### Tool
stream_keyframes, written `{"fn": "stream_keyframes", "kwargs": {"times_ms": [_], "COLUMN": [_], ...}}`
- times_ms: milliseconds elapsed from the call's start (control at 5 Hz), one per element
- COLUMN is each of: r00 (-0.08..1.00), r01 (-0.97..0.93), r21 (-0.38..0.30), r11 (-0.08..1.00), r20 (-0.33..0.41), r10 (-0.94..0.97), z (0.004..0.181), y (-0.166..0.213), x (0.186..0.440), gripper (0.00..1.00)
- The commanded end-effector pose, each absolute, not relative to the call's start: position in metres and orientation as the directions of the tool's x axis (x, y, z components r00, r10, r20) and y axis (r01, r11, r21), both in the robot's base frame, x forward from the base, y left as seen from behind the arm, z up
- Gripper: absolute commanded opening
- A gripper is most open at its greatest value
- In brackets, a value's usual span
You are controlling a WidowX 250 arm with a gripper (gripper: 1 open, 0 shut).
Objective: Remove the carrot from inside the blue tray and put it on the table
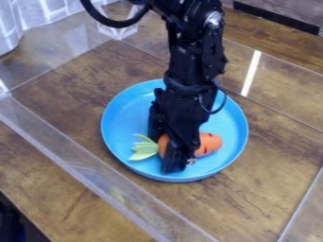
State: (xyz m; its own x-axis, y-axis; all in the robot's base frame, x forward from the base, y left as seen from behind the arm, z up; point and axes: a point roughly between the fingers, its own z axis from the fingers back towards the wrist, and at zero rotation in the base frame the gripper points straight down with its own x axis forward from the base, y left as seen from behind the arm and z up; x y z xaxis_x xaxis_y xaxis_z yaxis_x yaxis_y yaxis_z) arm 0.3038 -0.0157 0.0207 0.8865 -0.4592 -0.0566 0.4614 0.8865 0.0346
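The orange carrot (206,144) lies in the front part of the blue tray (127,118), its pale green leaves (144,147) pointing left. My black gripper (176,152) comes straight down from above and is shut on the carrot near its leafy end. The fingers cover the carrot's middle; only its right end and the leaves show. The tray rests on the dark wood table (271,194).
A clear plastic barrier (76,156) runs along the table's left and front edges. A white wire-frame object (117,23) stands at the back. Bare wood lies right of the tray and behind it.
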Motion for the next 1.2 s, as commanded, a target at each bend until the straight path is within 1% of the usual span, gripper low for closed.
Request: {"fn": "stream_keyframes", "kwargs": {"times_ms": [0, 1000], "r00": [0.867, 0.853], "r01": [0.499, 0.522], "r21": [0.031, 0.019], "r11": [0.866, 0.853], "r20": [-0.036, -0.011], "r10": [-0.497, -0.522], "z": [0.0168, 0.012], "y": [-0.0205, -0.0162], "x": [0.3074, 0.3139], "gripper": [0.0, 0.0]}}
